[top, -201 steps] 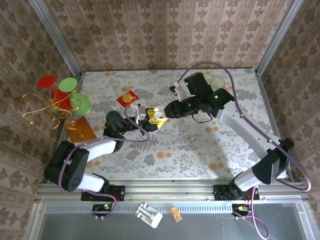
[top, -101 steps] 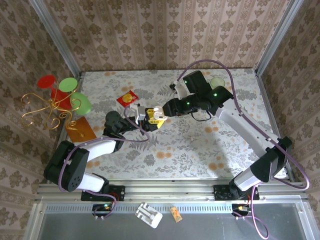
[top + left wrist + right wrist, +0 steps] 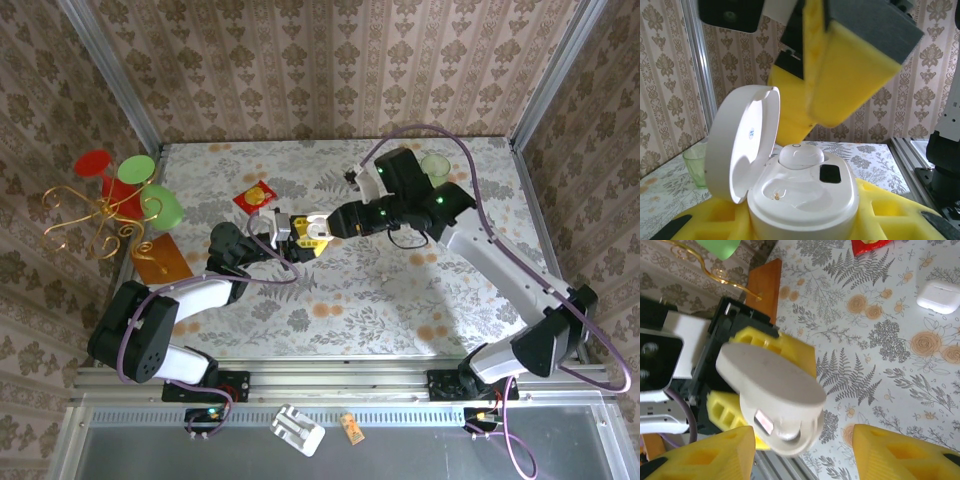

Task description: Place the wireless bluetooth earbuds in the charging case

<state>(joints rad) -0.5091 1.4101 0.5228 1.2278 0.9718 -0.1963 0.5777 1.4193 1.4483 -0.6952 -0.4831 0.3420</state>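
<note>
Going from the left of the overhead view: a gold wire stand (image 3: 95, 215) with red and green discs sits at the far left edge, off the table (image 3: 400, 300). There's an orange-brown square (image 3: 160, 259) just below it and a red packet (image 3: 256, 195) a bit further in. My left arm reaches in from the lower left. My left pincer (image 3: 287, 236) is clamped narrow on the charging case (image 3: 805, 200), holding it up near the middle of the table. On the left wrist cam the case sits between my yellow fingers (image 3: 715, 220) with its lid (image 3: 742, 142) flipped up on the left. One earbud (image 3: 801, 155) is seated in the back well and the front well (image 3: 790, 192) is bare apart from a tiny brownish speck. Can't tell where the other bud is. My right pincer (image 3: 802, 440) sits just right of the case, almost nose to nose with the left one. Its yellow fingers (image 3: 710, 457) are about half open above the case and gripping nothing. One of them looms over the open case in the left wrist view. Further right in the right wrist cam, a second small white box (image 3: 938, 296) lies shut on the table, well apart from everything. A pale green cup (image 3: 435, 165) stands up in the far right corner.
</note>
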